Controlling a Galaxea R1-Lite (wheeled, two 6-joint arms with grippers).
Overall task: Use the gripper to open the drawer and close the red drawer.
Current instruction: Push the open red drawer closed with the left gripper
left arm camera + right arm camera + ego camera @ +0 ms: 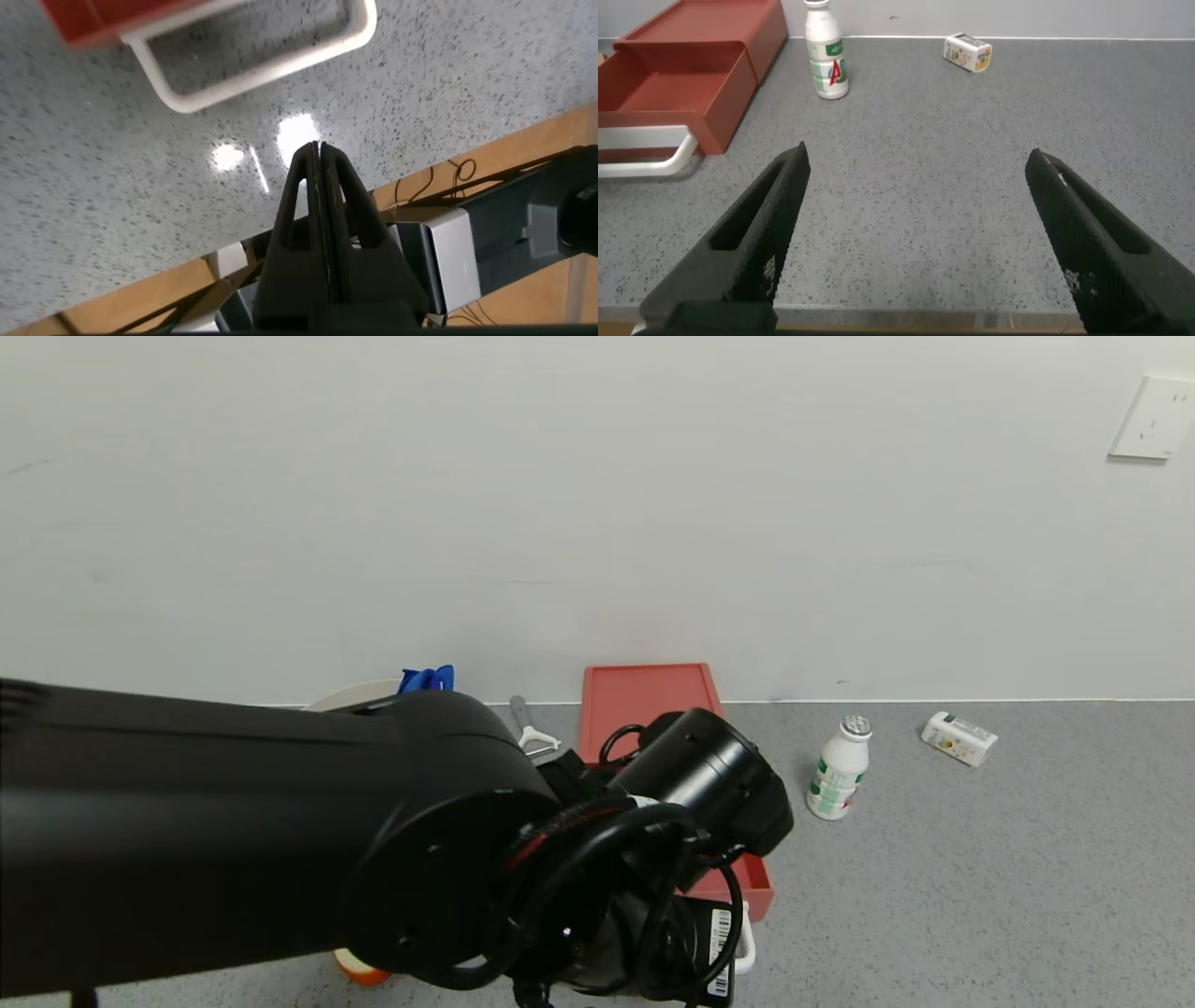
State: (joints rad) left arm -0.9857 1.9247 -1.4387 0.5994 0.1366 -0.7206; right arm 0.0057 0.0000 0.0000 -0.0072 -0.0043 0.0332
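The terracotta-red drawer (644,695) stands against the wall, its tray pulled out toward me; the right wrist view shows the open tray (687,75) empty. Its white loop handle (252,65) lies just beyond my left gripper (318,154), which is shut and empty, with its tips over the grey tabletop short of the handle. My left arm (448,840) hides most of the drawer's front in the head view. My right gripper (920,168) is open and empty, low over the table's front edge, to the right of the drawer.
A white bottle (837,779) stands to the right of the drawer, with a small white carton (959,738) lying farther right. A peeler (532,733), a white bowl (355,695) holding something blue, and an orange object (359,971) sit to the left.
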